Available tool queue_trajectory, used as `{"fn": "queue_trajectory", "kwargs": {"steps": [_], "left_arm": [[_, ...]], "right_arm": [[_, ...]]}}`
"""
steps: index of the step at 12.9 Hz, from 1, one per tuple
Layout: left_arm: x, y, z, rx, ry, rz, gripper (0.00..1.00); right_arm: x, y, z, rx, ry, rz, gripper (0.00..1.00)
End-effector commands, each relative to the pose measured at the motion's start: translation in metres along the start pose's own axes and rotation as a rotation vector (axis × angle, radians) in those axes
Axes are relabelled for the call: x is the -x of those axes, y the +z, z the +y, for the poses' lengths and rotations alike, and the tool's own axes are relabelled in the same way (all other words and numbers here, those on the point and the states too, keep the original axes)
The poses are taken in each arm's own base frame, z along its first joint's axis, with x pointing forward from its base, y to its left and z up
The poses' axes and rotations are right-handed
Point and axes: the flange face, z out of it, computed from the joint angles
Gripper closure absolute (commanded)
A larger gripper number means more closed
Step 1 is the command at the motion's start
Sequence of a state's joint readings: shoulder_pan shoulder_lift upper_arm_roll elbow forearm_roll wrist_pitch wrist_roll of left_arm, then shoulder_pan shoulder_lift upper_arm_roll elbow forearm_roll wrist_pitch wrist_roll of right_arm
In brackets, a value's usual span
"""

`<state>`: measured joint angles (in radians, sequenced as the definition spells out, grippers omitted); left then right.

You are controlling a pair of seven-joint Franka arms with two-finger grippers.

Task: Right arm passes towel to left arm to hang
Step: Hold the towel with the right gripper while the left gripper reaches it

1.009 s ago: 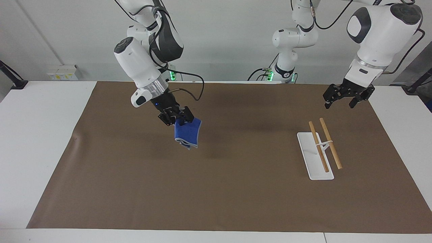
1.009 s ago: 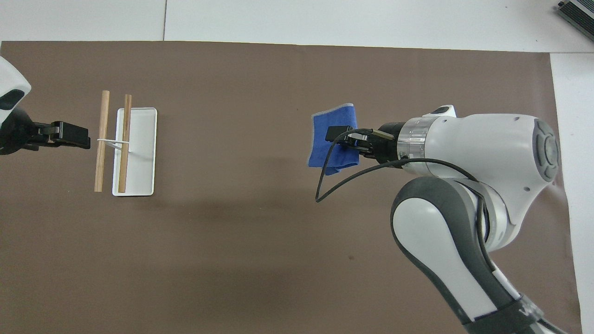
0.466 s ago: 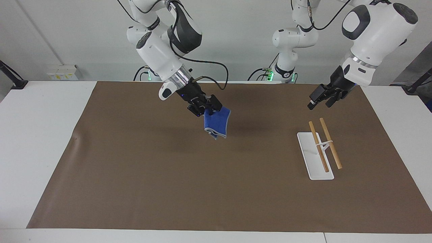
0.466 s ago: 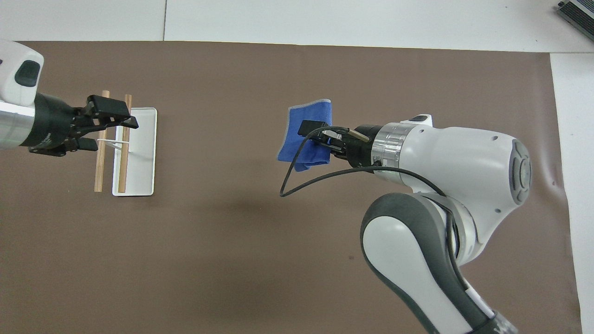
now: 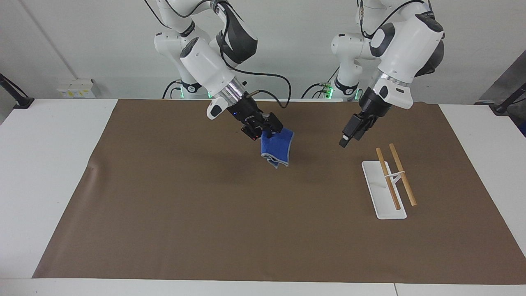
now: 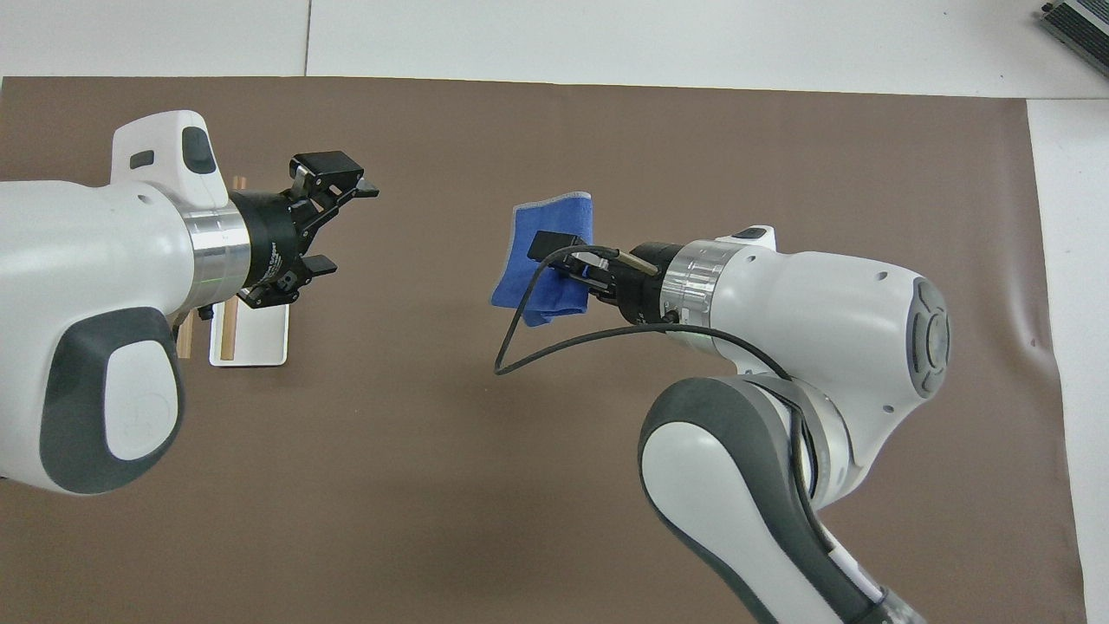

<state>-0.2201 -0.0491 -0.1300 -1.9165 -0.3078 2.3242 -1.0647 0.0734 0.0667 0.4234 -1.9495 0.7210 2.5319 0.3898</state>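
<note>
I have the right gripper (image 5: 263,130) clamped on the towel's (image 5: 278,153) top edge, and the cloth hangs free below its fingers, up in the air over the middle of the brown mat (image 5: 172,205). The left gripper (image 5: 349,135) is over the mat between the towel and the rack (image 5: 388,185), fingers spread wide in the overhead view, pointed at the cloth but well apart from it. To hand over cleanly, I judge I should bring the open fingers around a free edge just beside the right fingers, close firmly, and only then release. Since half a second ago the right gripper has carried the towel a little toward the left one, which has swung off the rack toward it.
</note>
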Motion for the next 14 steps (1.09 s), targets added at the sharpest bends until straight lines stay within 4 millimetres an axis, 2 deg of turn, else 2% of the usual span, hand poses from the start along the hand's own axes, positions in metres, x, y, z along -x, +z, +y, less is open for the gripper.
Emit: {"fn": "queue_trajectory", "kwargs": {"steps": [1,5,9,10,11,14], "left_arm": [[0.023,0.013,-0.007,0.071,-0.154,0.01,0.0],[0.058,0.044,-0.001,0.072,-0.265,-0.021,0.0],[0.094,0.051,0.005,0.07,-0.306,-0.083,0.0],[0.096,0.052,0.005,0.069,-0.316,-0.094,0.0],[0.113,0.058,0.003,0.054,-0.303,-0.109,0.0],[0.133,0.07,-0.005,0.052,-0.328,-0.117,0.0]], "right_arm": [[0.001,0.001,-0.002,-0.015,0.033,-0.005,1.0],[0.0,0.001,-0.001,-0.014,0.034,-0.006,1.0],[0.001,0.002,-0.001,-0.013,0.035,-0.008,1.0],[0.001,0.001,-0.001,-0.013,0.034,-0.007,1.0],[0.001,0.001,-0.001,-0.013,0.034,-0.007,1.0],[0.001,0.001,0.0,-0.011,0.034,-0.009,1.0]]}}
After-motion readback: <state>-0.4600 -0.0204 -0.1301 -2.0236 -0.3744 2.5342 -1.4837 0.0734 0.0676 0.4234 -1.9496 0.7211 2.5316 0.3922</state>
